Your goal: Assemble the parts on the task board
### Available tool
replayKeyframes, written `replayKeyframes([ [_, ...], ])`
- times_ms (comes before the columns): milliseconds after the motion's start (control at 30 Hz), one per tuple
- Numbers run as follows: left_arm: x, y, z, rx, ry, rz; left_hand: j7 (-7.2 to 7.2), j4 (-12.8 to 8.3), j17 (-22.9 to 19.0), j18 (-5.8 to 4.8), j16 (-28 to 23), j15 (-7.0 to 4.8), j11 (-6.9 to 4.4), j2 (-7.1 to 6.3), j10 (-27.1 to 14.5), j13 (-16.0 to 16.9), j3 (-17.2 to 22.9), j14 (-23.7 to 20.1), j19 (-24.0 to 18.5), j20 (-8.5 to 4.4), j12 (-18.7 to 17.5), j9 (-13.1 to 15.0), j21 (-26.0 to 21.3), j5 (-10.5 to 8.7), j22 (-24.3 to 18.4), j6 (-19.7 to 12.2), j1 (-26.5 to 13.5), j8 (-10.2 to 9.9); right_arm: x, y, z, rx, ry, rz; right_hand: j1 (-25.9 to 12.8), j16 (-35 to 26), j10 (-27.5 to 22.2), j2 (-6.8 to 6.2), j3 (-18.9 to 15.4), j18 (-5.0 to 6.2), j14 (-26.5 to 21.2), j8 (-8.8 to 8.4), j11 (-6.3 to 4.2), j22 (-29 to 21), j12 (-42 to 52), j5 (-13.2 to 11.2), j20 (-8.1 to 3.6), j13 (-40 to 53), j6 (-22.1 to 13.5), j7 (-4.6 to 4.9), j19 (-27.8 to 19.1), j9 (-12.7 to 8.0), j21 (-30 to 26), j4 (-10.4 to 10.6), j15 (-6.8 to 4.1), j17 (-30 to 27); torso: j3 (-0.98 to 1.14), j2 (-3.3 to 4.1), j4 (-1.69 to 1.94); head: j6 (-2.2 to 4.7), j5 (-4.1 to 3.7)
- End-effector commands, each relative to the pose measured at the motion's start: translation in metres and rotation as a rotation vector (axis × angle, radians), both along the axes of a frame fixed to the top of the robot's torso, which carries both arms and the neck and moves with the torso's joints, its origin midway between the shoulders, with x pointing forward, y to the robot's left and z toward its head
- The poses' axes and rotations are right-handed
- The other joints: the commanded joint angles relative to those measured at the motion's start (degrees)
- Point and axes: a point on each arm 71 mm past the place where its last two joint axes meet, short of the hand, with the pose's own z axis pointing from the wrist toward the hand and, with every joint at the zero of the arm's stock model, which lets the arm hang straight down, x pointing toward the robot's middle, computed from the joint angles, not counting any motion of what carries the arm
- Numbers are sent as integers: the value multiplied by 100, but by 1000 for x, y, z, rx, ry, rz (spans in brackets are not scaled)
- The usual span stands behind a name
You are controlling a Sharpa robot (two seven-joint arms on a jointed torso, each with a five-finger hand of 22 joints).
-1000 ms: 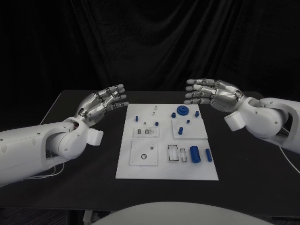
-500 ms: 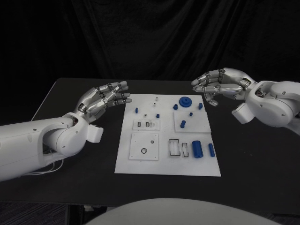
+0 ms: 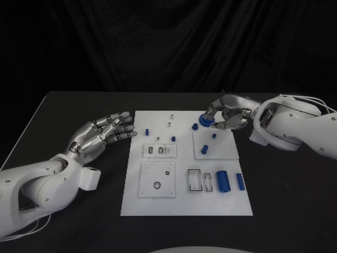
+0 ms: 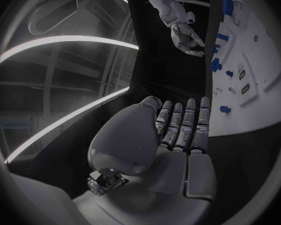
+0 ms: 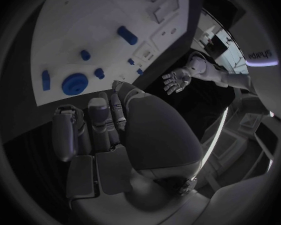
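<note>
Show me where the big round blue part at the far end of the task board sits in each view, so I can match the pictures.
Head view: the round blue part lies at the board's far right corner, right by the right hand; whether they touch is unclear.
Left wrist view: it lies on the board beyond the left hand, below the right hand.
Right wrist view: it lies just past the fingertips.
Shared landmark: the white task board.

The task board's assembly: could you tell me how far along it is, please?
Barely begun. Blue parts lie loose on the task board. The right hand curls its fingers over the blue gear; whether it grips is unclear. The left hand hovers open beside the board. All assembly remains.
</note>
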Motion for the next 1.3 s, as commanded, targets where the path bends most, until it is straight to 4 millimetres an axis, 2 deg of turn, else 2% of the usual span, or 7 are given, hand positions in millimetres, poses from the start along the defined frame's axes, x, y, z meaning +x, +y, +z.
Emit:
replayKeyframes([
  [33,-4,4,20,-144,-210,37,-6,9,-9,3,2,41,50,-18,1,-7,30,-10,15,30,-18,-5,14,-9,-8,-20,46,-32,2,2,8,-244,-246,-16,-10,16,-6,-71,84,-102,57,-137,-30,334,-92,-47,-41,-19,28,-55,26,-10,40,0,-20,22,-33,117,51,26,-63],
  [167,-5,5,22,-150,-208,35,-2,6,-11,-4,0,48,60,-21,2,-8,37,-11,7,31,-19,-3,10,-9,-11,-9,50,-30,1,8,10,-296,-303,2,-71,42,-27,-128,124,-115,118,-304,-34,394,-191,-106,-68,-29,22,-108,73,-21,60,5,-50,96,-51,163,78,43,-105],
  [367,-6,5,23,-155,-208,34,2,1,-15,-11,-5,55,71,-22,3,-10,48,-16,-5,31,-20,-2,3,-7,-15,4,57,-28,-2,14,12,-319,-341,16,-227,54,4,-169,91,-127,175,-479,-53,443,-265,-280,-95,-16,71,-144,111,-10,73,63,-70,151,-59,204,97,24,-133],
  [567,-8,7,24,-154,-208,37,5,-1,-16,-17,-7,60,78,-21,3,-11,55,-19,-13,30,-21,-2,-1,-5,-18,7,61,-27,-5,16,11,-331,-341,20,-366,73,36,-166,25,-133,213,-592,-57,473,-290,-388,-77,1,100,-135,134,1,79,133,-44,208,-65,238,81,45,-119],
  [800,-8,9,23,-163,-193,49,15,-6,-18,-29,-10,70,94,-24,6,-12,70,-21,-31,30,-22,-1,-11,-2,-24,17,69,-26,-5,20,10,-342,-333,32,-492,109,91,-146,-52,-149,256,-697,-60,541,-299,-499,-56,20,121,-141,186,14,100,199,-25,292,-92,303,71,112,-150],
  [933,-8,10,23,-167,-189,52,19,-8,-19,-34,-12,75,100,-25,5,-13,75,-23,-37,30,-23,-1,-14,1,-26,19,71,-26,-4,22,10,-342,-336,39,-512,141,111,-130,-63,-161,290,-722,-62,588,-301,-511,-47,24,126,-135,223,17,118,211,-12,371,-120,331,62,138,-162],
  [1300,-6,9,22,-173,-182,46,27,-15,-20,-43,-13,85,115,-25,6,-14,92,-24,-47,31,-25,1,-19,9,-30,36,81,-23,4,36,10,-328,-363,69,-465,256,348,-41,-11,-196,403,-857,-28,738,-347,-294,15,28,218,-79,340,47,176,172,51,607,-93,336,-6,146,-104],
])
